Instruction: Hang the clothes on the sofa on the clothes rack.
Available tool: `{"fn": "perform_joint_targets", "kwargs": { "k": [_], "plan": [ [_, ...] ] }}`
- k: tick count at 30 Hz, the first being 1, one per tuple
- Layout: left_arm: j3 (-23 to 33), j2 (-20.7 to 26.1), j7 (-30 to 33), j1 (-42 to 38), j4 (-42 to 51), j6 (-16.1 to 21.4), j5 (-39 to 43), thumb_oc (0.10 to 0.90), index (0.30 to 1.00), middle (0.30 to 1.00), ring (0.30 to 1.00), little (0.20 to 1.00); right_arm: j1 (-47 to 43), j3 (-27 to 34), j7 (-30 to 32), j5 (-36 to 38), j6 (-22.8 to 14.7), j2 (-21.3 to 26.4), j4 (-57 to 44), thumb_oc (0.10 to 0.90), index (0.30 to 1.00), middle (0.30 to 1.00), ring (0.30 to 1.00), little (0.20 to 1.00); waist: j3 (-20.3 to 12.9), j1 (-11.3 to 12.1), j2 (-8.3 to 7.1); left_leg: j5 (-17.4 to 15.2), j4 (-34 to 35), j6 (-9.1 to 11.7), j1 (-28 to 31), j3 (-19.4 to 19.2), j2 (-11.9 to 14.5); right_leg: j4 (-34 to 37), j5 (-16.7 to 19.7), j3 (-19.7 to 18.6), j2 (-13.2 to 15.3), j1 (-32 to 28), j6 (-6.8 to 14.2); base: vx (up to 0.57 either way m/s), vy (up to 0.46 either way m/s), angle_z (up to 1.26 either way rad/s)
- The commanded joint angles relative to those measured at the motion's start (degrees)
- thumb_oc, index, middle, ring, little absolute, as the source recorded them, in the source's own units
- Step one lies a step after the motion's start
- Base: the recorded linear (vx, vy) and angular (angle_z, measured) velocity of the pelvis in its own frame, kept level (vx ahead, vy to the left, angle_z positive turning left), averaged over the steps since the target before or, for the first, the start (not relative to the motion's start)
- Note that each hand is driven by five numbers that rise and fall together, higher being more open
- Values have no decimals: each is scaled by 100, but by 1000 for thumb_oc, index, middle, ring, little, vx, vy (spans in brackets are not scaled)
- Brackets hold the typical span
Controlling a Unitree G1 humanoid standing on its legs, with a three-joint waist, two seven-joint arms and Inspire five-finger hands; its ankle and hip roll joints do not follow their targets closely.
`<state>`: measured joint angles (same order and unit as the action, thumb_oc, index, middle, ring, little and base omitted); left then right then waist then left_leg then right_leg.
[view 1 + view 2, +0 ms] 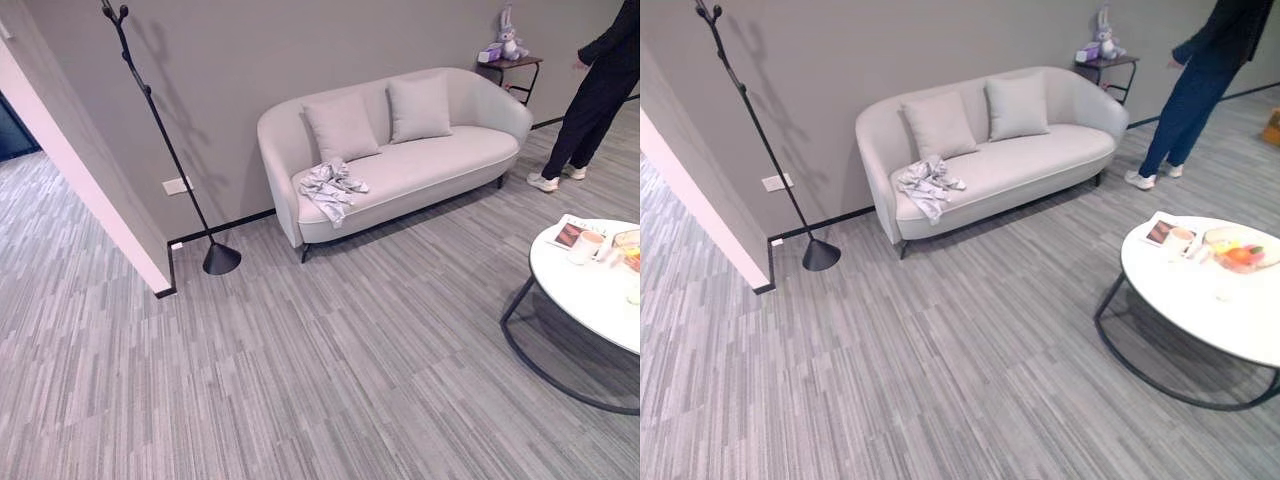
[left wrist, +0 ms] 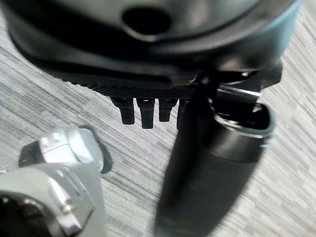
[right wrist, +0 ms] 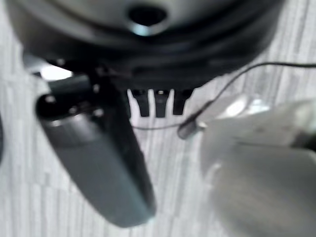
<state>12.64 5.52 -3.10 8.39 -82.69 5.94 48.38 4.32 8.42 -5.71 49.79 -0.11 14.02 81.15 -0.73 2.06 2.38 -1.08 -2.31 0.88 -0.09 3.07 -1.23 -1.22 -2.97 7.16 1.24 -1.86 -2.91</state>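
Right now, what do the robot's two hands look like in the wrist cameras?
Both are dark and glossy. The left hand has a rounded black body, a ribbed strip, a row of short black fingers and a thick dark thumb. The right hand looks the same, with a greyish thumb.

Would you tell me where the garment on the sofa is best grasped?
Probably at the bunched top of the garment, coming from the front of the sofa: it lies crumpled at the seat's front edge, part hanging over, with a cushion behind.
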Motion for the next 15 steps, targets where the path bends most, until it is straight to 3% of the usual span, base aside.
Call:
{"fn": "perform_joint_targets", "kwargs": {
  "k": [1,15],
  "plan": [
    [294,130,111,-419,-169,262,139,800,900,900,900,900,-283,126,89,171,-113,14,365,800,900,900,900,900,-1,14,-110,175,672,160,247,158,92,621,-125,-33,28,-427,490,-4,1,-16],
    [-172,28,-62,-466,-1,174,-25,800,900,900,900,900,-310,-445,6,-321,-96,-106,191,800,900,900,900,900,2,1,-147,136,643,112,246,115,67,620,-113,-108,41,-411,494,-2,-1,-4]
  ]
}}
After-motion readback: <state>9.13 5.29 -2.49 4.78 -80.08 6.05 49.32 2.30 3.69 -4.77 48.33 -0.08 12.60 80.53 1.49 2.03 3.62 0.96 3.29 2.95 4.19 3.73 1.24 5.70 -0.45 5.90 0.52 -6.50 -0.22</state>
